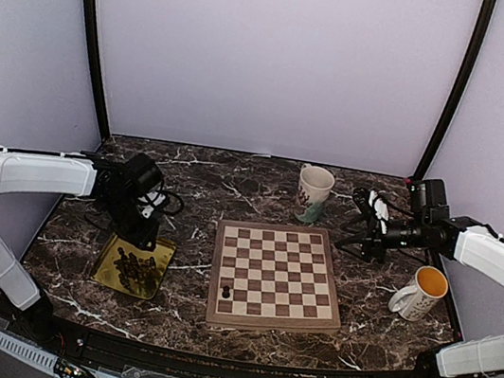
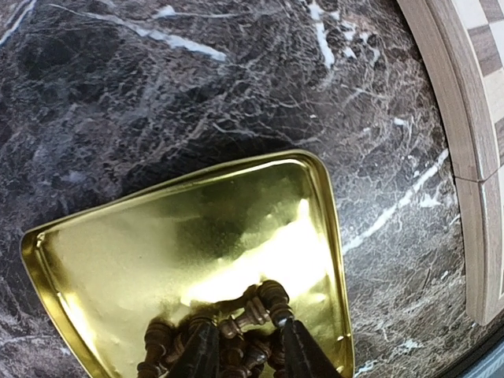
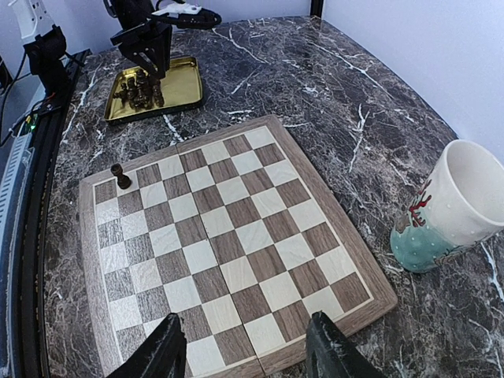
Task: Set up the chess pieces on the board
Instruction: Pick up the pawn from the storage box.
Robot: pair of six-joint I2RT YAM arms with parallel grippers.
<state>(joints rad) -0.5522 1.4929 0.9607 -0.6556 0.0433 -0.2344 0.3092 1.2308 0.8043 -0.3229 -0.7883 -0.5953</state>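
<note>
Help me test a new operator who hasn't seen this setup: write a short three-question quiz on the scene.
1. True or false: the board has exactly one chess piece standing on it.
2. Where does the pile of pieces that are not yet on the board lie?
A. in the gold tray
B. inside a mug
C. loose on the marble tabletop
3. Fill in: the ____ gripper's fingers are above the tray.

Key: 1 true; 2 A; 3 left. The left gripper is above the tray.
</note>
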